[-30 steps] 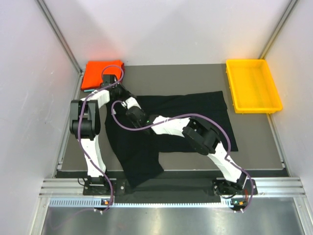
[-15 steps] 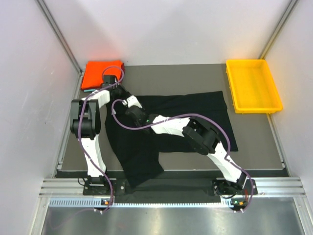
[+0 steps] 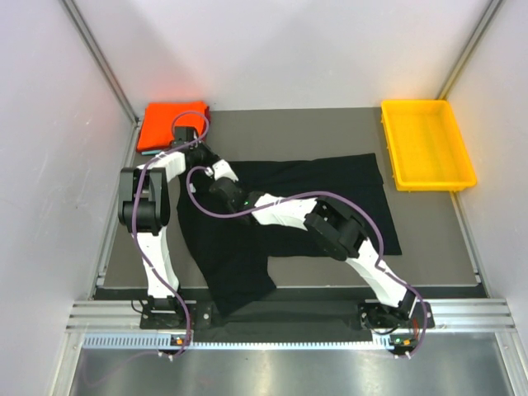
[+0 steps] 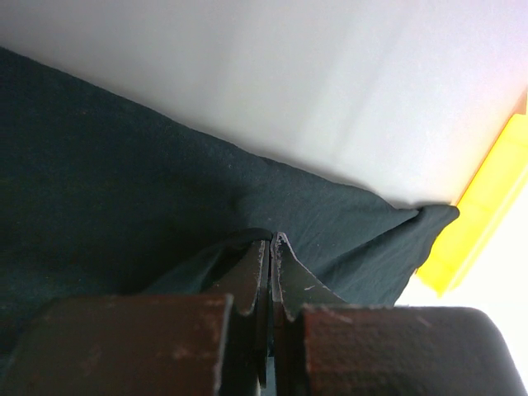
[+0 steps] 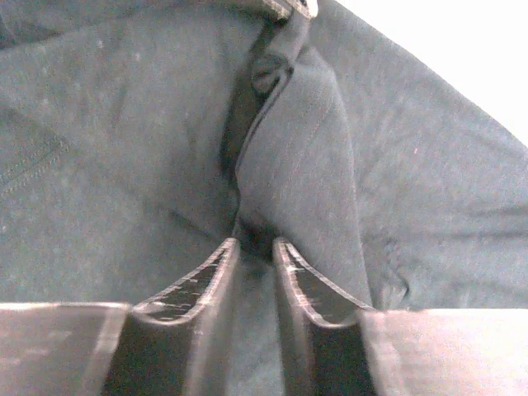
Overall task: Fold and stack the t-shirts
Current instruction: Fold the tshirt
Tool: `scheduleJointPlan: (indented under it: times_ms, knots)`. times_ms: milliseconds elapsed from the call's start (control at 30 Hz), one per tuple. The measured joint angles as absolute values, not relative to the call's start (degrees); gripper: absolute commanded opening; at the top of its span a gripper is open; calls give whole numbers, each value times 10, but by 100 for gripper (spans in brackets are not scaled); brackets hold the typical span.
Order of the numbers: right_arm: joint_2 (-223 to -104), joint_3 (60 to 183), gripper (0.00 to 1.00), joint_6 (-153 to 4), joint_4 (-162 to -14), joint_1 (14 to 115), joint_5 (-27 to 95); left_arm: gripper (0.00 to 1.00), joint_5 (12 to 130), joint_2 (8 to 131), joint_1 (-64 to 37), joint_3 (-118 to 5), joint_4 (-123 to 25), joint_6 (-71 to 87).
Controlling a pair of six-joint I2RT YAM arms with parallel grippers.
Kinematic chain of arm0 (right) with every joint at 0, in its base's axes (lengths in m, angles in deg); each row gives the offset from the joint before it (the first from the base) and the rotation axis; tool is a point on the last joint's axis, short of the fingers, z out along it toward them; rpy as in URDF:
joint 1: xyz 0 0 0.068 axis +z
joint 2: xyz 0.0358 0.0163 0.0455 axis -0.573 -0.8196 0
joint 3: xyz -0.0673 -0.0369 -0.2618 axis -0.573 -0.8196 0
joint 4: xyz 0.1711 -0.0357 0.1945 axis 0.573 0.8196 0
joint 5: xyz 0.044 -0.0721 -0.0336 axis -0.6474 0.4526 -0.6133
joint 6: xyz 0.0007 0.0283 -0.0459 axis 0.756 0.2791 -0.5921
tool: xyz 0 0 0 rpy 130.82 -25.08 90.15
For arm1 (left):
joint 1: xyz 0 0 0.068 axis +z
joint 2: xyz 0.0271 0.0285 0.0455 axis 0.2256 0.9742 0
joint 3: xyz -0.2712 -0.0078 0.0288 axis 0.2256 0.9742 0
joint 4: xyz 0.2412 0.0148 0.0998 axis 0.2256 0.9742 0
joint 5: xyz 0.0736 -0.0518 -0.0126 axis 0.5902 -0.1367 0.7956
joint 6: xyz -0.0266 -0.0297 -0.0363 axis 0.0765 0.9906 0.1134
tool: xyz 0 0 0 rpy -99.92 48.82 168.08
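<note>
On the grey tabletop [image 3: 330,132] the black t-shirt [image 3: 330,177] lies spread mid-surface, the folded orange-red t-shirt [image 3: 161,124] in the far left corner, the left gripper [image 4: 271,247] pinched onto black cloth, the right gripper [image 5: 254,247] narrowly parted astride a raised black fold.

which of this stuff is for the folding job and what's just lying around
For the job:
black t-shirt
folded orange-red t-shirt

Just lying about:
yellow tray
</note>
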State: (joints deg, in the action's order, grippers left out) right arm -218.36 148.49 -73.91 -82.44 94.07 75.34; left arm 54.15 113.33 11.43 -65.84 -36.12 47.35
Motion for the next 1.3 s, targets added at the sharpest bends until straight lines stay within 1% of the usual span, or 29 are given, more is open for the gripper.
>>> scheduleJointPlan:
  times_ms: [33,67,100,133,367,633,767,1067,1133,1200,1267,1300]
  knots:
    - [-2185,1488,12,-740,-823,941,756,0,542,1133,114,-658,-361,474]
    - [-2187,1492,7,-743,-824,940,759,0,542,1133,114,-658,-361,474]
    - [-2189,1496,0,-744,-824,940,761,0,542,1133,114,-657,-362,474]
    - [-2191,1499,0,-746,-824,940,763,0,543,1133,114,-656,-362,474]
    - [-2185,1488,0,-755,-834,940,753,0,553,1133,114,-655,-346,468]
    - [-2077,1367,0,-768,-869,940,693,0,594,1122,114,-665,-286,444]
    - [-2017,1307,0,-768,-900,939,670,0,598,1092,114,-644,-274,439]
    - [-1997,1258,0,-759,-937,938,629,0,622,1015,114,-589,-242,426]
    - [-1997,1258,3,-750,-936,938,625,0,623,1010,113,-584,-240,425]
    - [-1997,1258,10,-736,-939,938,621,0,627,1005,111,-574,-237,424]
    - [-1997,1258,15,-725,-941,938,615,0,631,1001,111,-567,-231,424]
    - [-1997,1258,19,-719,-944,938,613,0,631,1001,111,-567,-228,424]
